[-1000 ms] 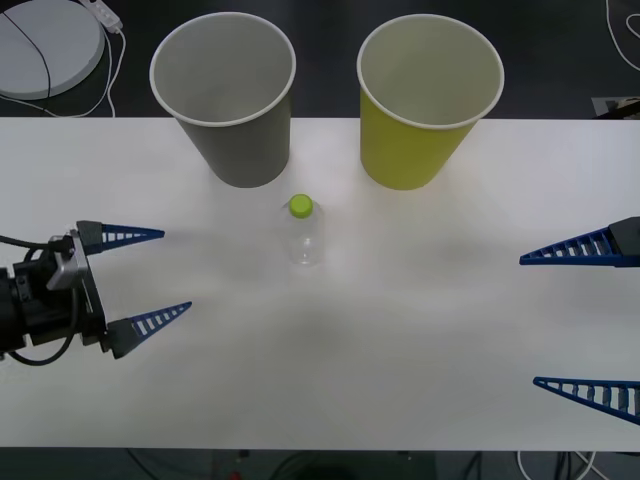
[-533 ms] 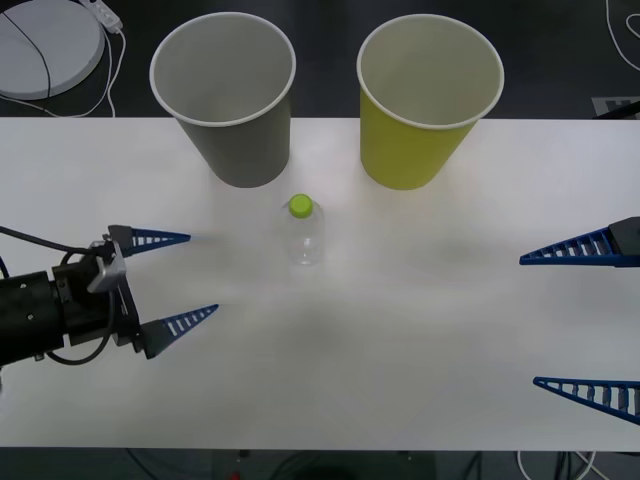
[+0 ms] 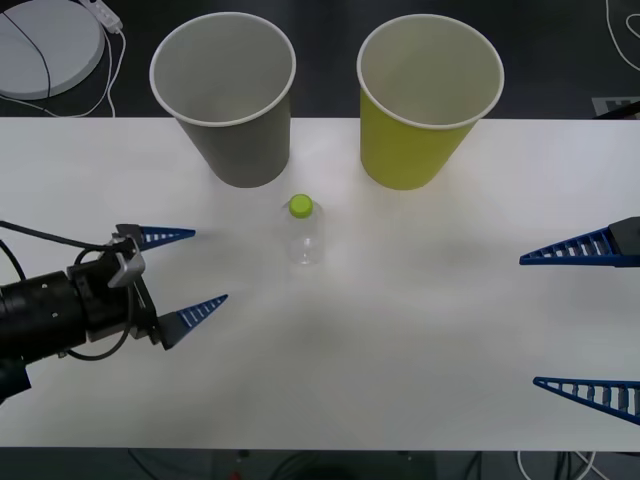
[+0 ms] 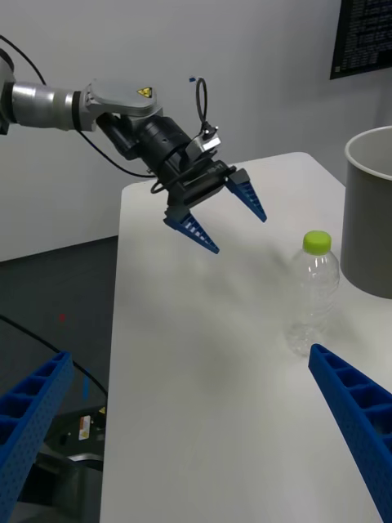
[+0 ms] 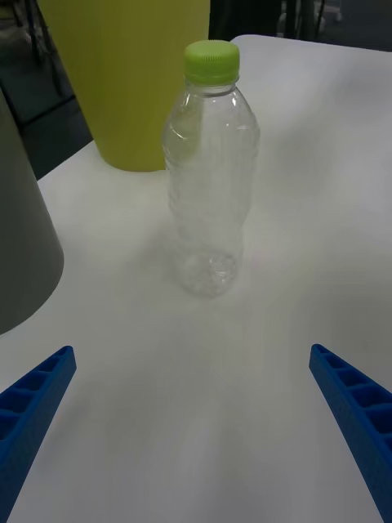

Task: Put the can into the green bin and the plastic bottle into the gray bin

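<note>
1. On the left side of the desk, the left claw has crept forward over the last second toward the middle, its blue fingers spread wide and gripping nothing. That advance suggests the reach for the plastic bottle is under way, with the grasp not yet made.

2. Just ahead of that claw stands the bottle, upright on the desk with its lime-green cap on top. From the left wrist camera the bottle sits squarely between the lines of the two open fingers but beyond their tips, so the claw looks well aimed and needs, I judge, only to travel further before closing.

3. Behind the bottle, the gray bin stands a little to its left and the green bin to its right; both look empty.

4. At the right edge, the right claw has not moved: parked, fingers released and wide apart, well away from the bottle.
</note>
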Robot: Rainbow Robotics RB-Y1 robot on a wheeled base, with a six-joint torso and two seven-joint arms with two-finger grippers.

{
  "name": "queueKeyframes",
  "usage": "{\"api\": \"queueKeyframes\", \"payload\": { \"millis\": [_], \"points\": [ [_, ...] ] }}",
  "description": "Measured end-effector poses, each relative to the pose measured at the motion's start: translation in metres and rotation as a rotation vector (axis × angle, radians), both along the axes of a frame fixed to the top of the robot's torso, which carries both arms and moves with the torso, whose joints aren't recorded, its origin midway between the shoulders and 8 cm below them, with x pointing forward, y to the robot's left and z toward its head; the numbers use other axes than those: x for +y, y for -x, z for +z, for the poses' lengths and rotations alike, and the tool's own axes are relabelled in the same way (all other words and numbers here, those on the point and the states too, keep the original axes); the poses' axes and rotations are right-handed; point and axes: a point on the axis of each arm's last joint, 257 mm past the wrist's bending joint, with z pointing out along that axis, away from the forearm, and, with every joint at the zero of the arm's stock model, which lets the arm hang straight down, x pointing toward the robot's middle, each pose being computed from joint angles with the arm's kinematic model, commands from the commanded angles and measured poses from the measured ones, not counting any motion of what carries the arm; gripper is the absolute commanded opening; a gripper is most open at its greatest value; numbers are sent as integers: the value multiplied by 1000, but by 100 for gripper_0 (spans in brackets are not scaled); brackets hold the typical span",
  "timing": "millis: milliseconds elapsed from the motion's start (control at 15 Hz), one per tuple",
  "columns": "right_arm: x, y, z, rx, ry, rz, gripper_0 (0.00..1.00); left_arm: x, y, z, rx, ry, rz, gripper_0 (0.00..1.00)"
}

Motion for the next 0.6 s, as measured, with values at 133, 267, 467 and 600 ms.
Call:
{"api": "queueKeyframes", "payload": {
  "millis": [133,267,467,600],
  "points": [
    [0,0,0,0,0,0,100,-12,-2,2,-2,34,4,100],
    [0,0,0,0,0,0,100,-23,-6,3,-7,53,5,100],
    [0,0,0,0,0,0,100,-39,-10,6,-7,71,-6,100],
    [0,0,0,0,0,0,100,-50,-14,8,-11,85,-6,100]
  ]
}}
